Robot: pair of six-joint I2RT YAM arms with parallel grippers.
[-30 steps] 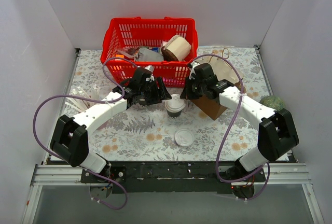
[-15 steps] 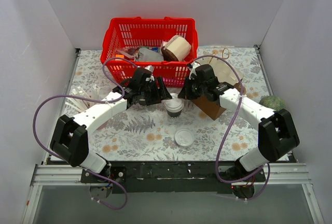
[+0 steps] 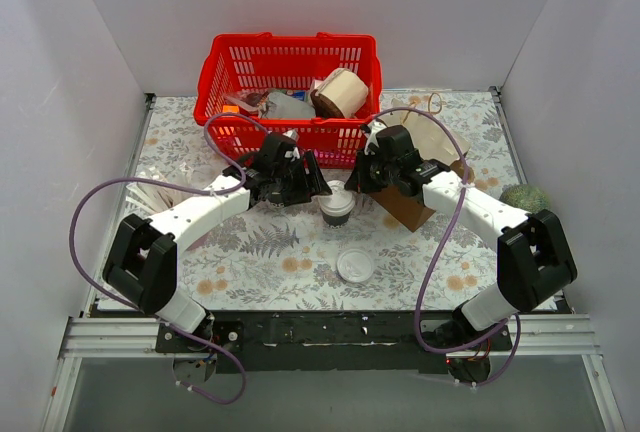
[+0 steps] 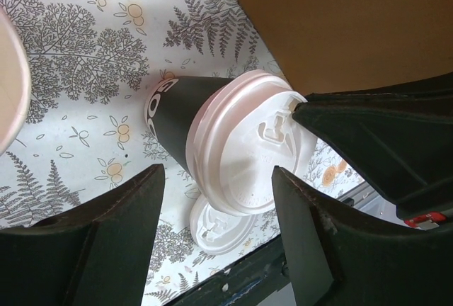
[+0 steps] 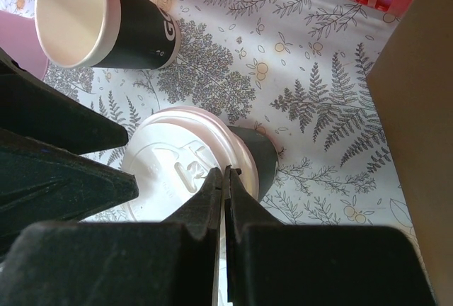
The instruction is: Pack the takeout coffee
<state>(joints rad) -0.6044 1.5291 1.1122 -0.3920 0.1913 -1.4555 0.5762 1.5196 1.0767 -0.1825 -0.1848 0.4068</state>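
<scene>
Left pincer (image 4: 216,178) gapes beside takeout coffee (image 4: 230,143) — right pincer (image 5: 223,171) (closed) at it.

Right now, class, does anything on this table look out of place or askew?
A loose white lid lies flat on the table, on no cup, while a lidless cup stands open. The takeout coffee stands upright; no spill shows.

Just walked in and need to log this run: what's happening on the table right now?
Both arms are at the takeout coffee, which stands upright mid-table. The left gripper is open, both fingers at one side of the lidded cup, not closed on it. The right gripper is shut, poised at the lid. A loose lid lies nearer the arm bases. The cup is not packed yet; a brown bag stands beside it.
</scene>
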